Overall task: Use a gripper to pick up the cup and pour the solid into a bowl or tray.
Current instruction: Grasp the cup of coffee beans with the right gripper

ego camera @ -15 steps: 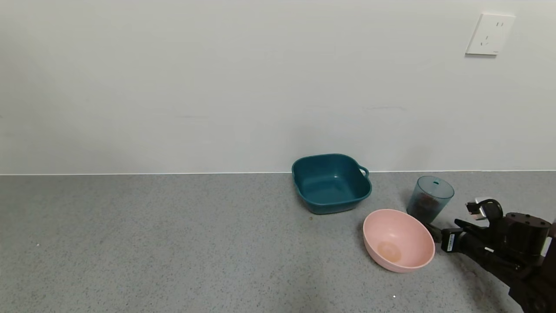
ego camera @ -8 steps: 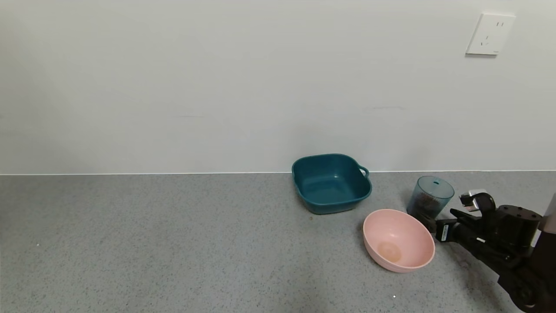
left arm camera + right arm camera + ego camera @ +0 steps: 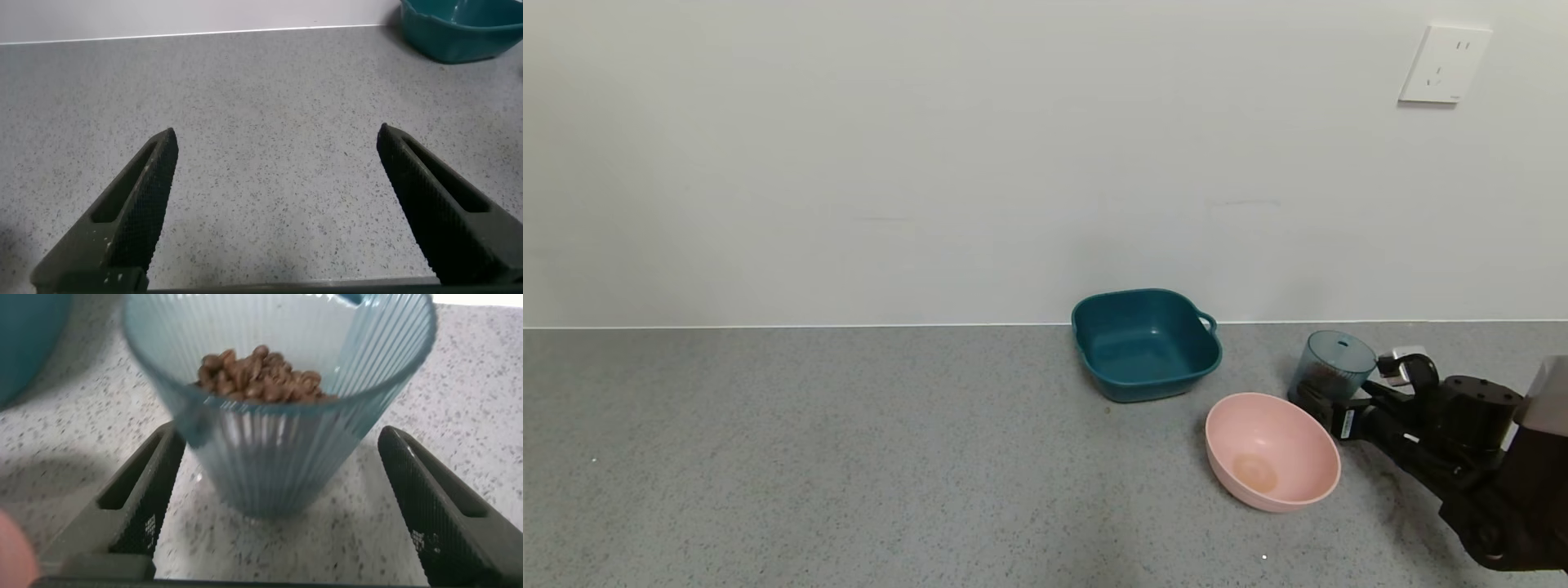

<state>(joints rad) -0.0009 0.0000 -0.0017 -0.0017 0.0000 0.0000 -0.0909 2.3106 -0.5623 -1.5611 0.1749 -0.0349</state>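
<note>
Ribbed cup (image 3: 278,416) of beans (image 3: 260,374) stands between the right gripper's (image 3: 278,498) open jaws, ready for closing; pink bowl (image 3: 1272,452) waits beside. Left gripper (image 3: 278,204) idles, jaws open.

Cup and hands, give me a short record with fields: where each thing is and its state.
cup: upright on the counter, between the right hand's open fingers, not gripped
contents: brown beans inside the cup
right hand: open, straddling the cup base
pink bowl: empty, beside the cup
left hand: open, over bare counter
</note>
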